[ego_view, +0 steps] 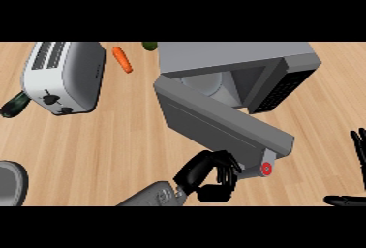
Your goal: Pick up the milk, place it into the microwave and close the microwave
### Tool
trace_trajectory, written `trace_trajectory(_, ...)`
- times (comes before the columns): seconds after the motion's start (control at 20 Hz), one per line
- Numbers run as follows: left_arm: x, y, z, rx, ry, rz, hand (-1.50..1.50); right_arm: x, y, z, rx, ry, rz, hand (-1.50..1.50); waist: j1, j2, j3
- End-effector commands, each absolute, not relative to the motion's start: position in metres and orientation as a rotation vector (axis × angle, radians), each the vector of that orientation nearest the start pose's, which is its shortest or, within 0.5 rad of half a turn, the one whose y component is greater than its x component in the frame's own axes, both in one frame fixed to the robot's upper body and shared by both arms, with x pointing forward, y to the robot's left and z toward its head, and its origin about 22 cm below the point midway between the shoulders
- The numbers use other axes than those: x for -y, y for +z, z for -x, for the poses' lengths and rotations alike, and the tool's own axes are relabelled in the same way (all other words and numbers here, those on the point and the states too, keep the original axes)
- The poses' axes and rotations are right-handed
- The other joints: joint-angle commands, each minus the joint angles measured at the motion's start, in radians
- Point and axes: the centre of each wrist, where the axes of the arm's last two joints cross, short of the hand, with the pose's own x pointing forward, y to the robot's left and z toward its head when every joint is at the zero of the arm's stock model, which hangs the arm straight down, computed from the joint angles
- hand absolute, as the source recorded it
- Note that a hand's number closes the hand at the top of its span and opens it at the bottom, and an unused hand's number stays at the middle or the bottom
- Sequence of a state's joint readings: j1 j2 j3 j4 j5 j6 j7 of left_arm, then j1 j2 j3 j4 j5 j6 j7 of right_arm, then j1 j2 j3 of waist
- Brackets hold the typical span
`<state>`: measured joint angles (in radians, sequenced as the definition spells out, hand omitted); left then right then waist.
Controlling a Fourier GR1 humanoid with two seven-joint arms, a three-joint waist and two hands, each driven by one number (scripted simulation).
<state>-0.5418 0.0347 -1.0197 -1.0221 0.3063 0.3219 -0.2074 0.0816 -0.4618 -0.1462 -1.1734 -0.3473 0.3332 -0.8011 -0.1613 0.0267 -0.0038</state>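
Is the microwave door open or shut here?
Open. The door stands swung out from the microwave, and the cavity shows behind it.

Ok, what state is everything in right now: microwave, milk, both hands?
Grey box microwave: door swung wide open, no milk inside.
Small pale milk carton with red cap: by the door's free end, in the left hand.
Black left hand: fingers curled round the carton.
Black right hand: open, resting at the view's right edge.
Silver toaster: nothing sticking out of its slots.
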Motion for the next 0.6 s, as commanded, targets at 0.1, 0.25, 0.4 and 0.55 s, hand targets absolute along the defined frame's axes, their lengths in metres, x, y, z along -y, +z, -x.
trace_trajectory(0.1,0.005,0.001,-0.265,1.726,-0.761,0.422,1.5,0.402,-0.028,-0.204,2.017,0.094,-0.128,-1.5,-0.065,0.002,-0.004)
trace_trajectory(0.25,0.01,0.014,-0.277,1.751,-0.734,0.396,1.5,0.4,-0.021,-0.212,2.02,0.132,-0.14,-1.5,-0.083,0.012,-0.001)
trace_trajectory(0.4,0.013,0.026,-0.289,1.779,-0.718,0.372,1.5,0.41,-0.002,-0.222,2.046,0.161,-0.142,-1.5,-0.104,0.017,0.0)
trace_trajectory(0.55,0.016,0.036,-0.301,1.796,-0.691,0.34,1.5,0.406,0.01,-0.231,2.081,0.165,-0.152,-1.5,-0.136,0.022,-0.001)
